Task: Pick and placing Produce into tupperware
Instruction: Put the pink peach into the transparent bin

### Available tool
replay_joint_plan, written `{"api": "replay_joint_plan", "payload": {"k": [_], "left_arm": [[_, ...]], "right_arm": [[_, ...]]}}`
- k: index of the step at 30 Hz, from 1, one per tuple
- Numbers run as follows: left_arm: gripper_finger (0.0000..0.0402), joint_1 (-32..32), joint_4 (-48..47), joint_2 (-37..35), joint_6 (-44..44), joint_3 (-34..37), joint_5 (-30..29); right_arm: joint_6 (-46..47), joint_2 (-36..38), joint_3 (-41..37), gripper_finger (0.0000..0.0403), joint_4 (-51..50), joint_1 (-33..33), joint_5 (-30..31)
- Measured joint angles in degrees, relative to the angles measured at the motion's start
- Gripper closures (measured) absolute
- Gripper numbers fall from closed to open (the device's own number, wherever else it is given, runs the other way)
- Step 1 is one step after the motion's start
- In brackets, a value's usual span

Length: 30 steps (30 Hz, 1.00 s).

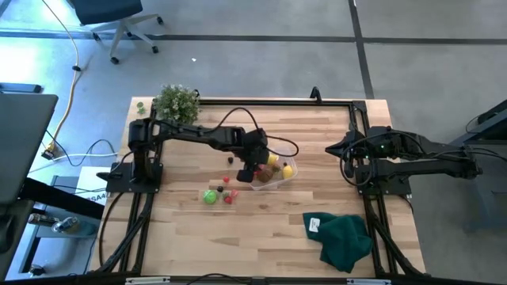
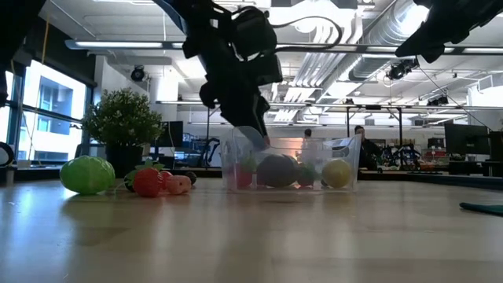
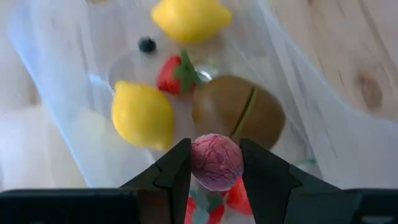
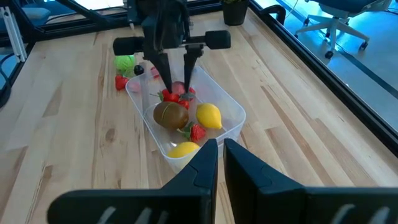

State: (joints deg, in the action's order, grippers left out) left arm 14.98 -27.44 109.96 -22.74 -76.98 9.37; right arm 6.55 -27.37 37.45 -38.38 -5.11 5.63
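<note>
The clear tupperware stands mid-table. Inside lie two yellow lemons, a brown kiwi, strawberries and a small dark berry. My left gripper reaches down into the tub's left end, shut on a round pink-red berry. Outside the tub, on the table to its near left, lie a bright green fruit and small red pieces. My right gripper waits shut near the table's right edge. My left gripper pinches the round pink-red berry between its two fingers, one on each side. The fingers come from above, pointing down into the tub. The berry sits just above the produce inside; whether it touches any of it I cannot tell.
A leafy potted plant stands at the far left corner. A dark green cloth lies bunched at the near right. Black frame rails run along the table edges. Bare wood lies near the front edge.
</note>
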Motion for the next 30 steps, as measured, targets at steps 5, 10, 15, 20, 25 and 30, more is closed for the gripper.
{"api": "replay_joint_plan", "payload": {"k": [5, 10, 15, 20, 25, 30], "left_arm": [[0.0282, 0.0, -0.26, -0.03, 0.0, -0.08, 0.0], [0.0282, 0.0, -0.61, -0.03, -0.15, -0.08, 0.0], [0.0282, 0.0, -1.28, -0.03, -0.19, -0.07, 0.0], [0.0282, 0.0, -1.51, -0.06, -0.96, -0.06, 0.0], [0.0282, 0.0, -1.53, -0.08, -1.01, -0.06, 0.0], [0.0282, 0.0, -1.9, 0.84, -0.87, 0.03, 0.14]], "right_arm": [[0.0, 0.01, 0.0, 0.0384, -0.02, 0.01, 0.0], [-0.01, -0.01, 0.0, 0.0384, -0.01, 0.0, 0.01], [0.0, 0.01, 0.0, 0.0384, -0.01, 0.0, 0.02], [0.0, -0.01, 0.0, 0.0384, -0.02, -0.01, 0.0], [0.01, 0.01, 0.0, 0.0384, -0.02, 0.0, 0.01], [0.02, -0.01, 0.0, 0.0384, -0.01, 0.01, 0.0]]}}
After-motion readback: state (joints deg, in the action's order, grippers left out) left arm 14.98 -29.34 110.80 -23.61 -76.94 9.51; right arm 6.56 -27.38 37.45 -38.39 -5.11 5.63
